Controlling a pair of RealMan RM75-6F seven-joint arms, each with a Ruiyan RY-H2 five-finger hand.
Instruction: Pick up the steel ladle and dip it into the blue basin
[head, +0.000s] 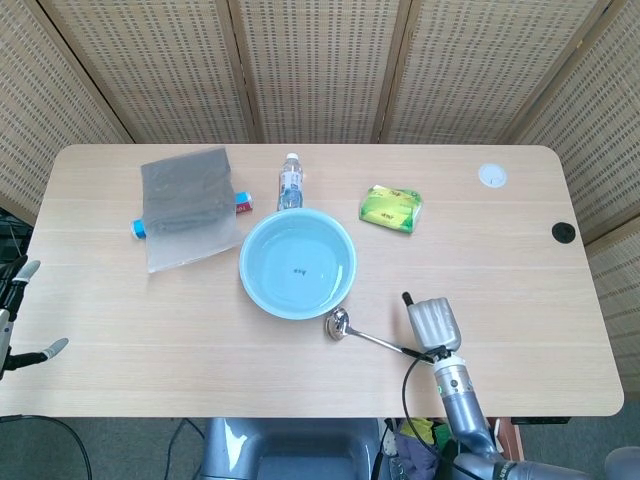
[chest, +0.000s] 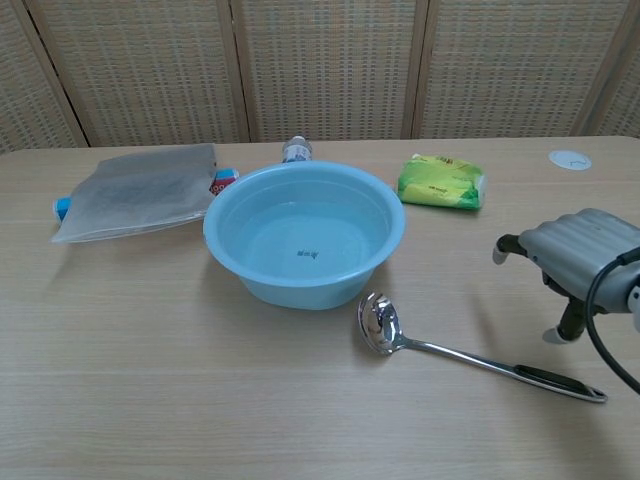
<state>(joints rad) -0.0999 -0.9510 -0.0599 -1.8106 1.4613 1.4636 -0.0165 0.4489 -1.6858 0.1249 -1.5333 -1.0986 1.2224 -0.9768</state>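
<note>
Hovering over the ladle's (chest: 470, 358) handle end, right robot hand (chest: 578, 255) is holding nothing, fingers curled down. Ladle is lying flat on the tabletop (chest: 150, 380), bowl just beside the basin (chest: 304, 234), handle running right and near. Left robot hand (head: 12, 320) is sitting well apart, fingers spread.

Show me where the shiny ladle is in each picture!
Head view: the steel ladle lies near the table's front edge, its bowl just below the blue basin, its handle running right toward the right hand.
Chest view: the steel ladle lies low and right of centre, its handle pointing to the lower right.
Shared landmark: the blue basin, just behind the ladle's bowl.
</note>
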